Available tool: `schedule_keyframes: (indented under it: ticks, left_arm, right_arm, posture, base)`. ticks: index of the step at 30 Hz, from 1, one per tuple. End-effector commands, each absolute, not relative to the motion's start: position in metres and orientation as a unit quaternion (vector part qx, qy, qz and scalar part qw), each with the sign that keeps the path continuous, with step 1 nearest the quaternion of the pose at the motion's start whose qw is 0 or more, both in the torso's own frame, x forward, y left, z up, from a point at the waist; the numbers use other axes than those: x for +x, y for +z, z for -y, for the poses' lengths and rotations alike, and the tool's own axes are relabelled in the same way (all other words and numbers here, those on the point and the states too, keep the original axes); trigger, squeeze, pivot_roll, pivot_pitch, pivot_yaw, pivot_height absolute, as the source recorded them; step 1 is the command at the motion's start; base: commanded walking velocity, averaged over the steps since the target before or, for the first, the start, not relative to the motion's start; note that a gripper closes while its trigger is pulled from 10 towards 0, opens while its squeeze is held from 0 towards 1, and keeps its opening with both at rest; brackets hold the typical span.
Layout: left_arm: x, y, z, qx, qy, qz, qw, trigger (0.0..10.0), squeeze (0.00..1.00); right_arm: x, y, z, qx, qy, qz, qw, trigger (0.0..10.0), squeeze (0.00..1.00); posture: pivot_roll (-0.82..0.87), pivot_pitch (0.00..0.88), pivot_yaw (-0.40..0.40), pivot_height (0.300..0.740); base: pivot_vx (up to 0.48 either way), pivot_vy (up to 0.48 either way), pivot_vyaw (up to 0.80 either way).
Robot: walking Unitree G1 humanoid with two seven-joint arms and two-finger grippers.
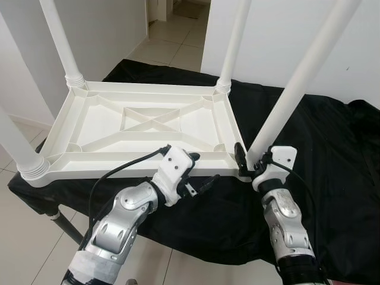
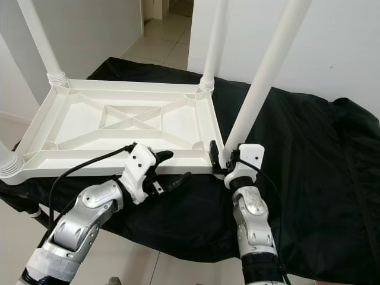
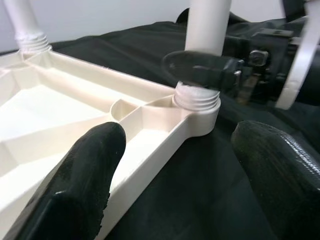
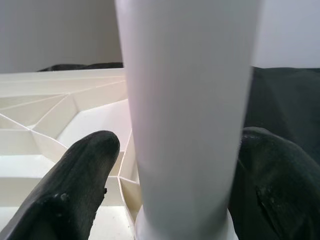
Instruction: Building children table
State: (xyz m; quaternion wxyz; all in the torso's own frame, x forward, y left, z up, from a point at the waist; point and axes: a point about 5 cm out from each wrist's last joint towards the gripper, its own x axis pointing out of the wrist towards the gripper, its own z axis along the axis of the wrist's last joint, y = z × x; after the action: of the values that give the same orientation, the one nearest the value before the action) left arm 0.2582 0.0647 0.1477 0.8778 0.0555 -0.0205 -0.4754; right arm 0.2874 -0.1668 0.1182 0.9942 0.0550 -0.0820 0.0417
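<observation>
We see the white table [image 1: 142, 127] lying upside down on the black cloth [image 1: 332, 172], with its legs pointing up. Our right gripper [image 1: 244, 161] is open around the leg [image 1: 297, 83] at the table's near right corner, low at its base. Our left gripper [image 1: 199, 172] hangs spread at the table's near edge, holding nothing.

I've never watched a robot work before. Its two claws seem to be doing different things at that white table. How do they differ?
The right gripper has its fingers around the base of the near right table leg, while the left gripper is open and holds nothing. The right gripper points at the corner of the upturned table; the left gripper lies sideways along the table's near edge, over the black cloth. Both have two black fingers on silver arms.
</observation>
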Motion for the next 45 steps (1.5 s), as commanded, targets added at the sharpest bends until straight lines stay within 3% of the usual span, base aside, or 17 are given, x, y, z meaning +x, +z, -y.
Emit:
schedule_keyframes:
  ticks: [1, 8, 13, 14, 21, 29, 34, 35, 36, 45]
  left_arm:
    - [0.258, 0.149, -0.065, 0.050, -0.458, 0.028, 0.887, 10.0, 0.00]
    - [0.260, 0.149, -0.069, 0.034, -0.438, 0.028, 0.898, 10.0, 0.00]
    - [0.261, 0.149, -0.070, 0.030, -0.460, 0.007, 0.887, 10.0, 0.00]
    - [0.258, 0.147, -0.070, 0.019, -0.490, -0.010, 0.872, 10.0, 0.00]
    - [0.251, 0.146, -0.069, 0.015, -0.533, -0.018, 0.846, 10.0, 0.00]
    - [0.254, 0.149, -0.067, 0.017, -0.536, -0.013, 0.844, 10.0, 0.00]
    - [0.255, 0.150, -0.067, 0.021, -0.533, -0.011, 0.846, 10.0, 0.00]
    - [0.257, 0.151, -0.067, 0.024, -0.527, -0.008, 0.849, 10.0, 0.00]
    - [0.257, 0.151, -0.067, 0.025, -0.524, -0.006, 0.851, 10.0, 0.00]
    - [0.258, 0.153, -0.067, 0.027, -0.518, -0.002, 0.855, 10.0, 0.00]
  right_arm:
    - [0.284, 0.118, 0.168, 0.064, 0.036, 0.089, 0.993, 10.0, 0.00]
    - [0.281, 0.113, 0.174, 0.049, 0.015, 0.089, 0.995, 10.0, 0.00]
    - [0.285, 0.111, 0.183, 0.037, 0.080, 0.083, 0.993, 10.0, 0.00]
    - [0.288, 0.112, 0.189, 0.041, 0.108, 0.081, 0.990, 10.0, 0.00]
    - [0.300, 0.119, 0.194, 0.018, 0.177, 0.076, 0.981, 10.0, 0.00]
    - [0.325, 0.132, 0.189, -0.021, 0.281, 0.059, 0.958, 10.0, 0.00]
    - [0.332, 0.134, 0.189, -0.037, 0.301, 0.050, 0.952, 10.0, 0.00]
    - [0.334, 0.134, 0.190, -0.042, 0.304, 0.045, 0.951, 4.4, 0.00]
    - [0.336, 0.133, 0.192, -0.045, 0.304, 0.042, 0.951, 0.2, 0.00]
    - [0.338, 0.132, 0.201, -0.046, 0.310, 0.030, 0.949, 0.0, 0.00]
  posture:
    - [0.01, 0.000, -0.089, 0.740]
    - [0.00, 0.000, -0.076, 0.740]
    - [0.00, 0.000, -0.072, 0.740]
    - [0.00, 0.000, -0.074, 0.740]
    - [0.01, 0.000, -0.080, 0.740]
    - [0.01, 0.000, -0.088, 0.740]
    - [0.02, 0.000, -0.097, 0.740]
    - [0.03, 0.000, -0.103, 0.740]
    - [0.03, 0.000, -0.107, 0.740]
    - [0.03, 0.000, -0.113, 0.740]
  base:
    - [0.000, 0.000, 0.00]
    - [0.000, 0.000, 0.00]
    - [0.000, 0.000, 0.00]
    - [0.000, 0.000, 0.00]
    - [0.000, 0.000, 0.00]
    - [0.000, 0.000, 0.00]
    - [0.000, 0.000, 0.00]
    - [0.000, 0.000, 0.00]
    - [0.000, 0.000, 0.00]
    - [0.000, 0.000, 0.00]
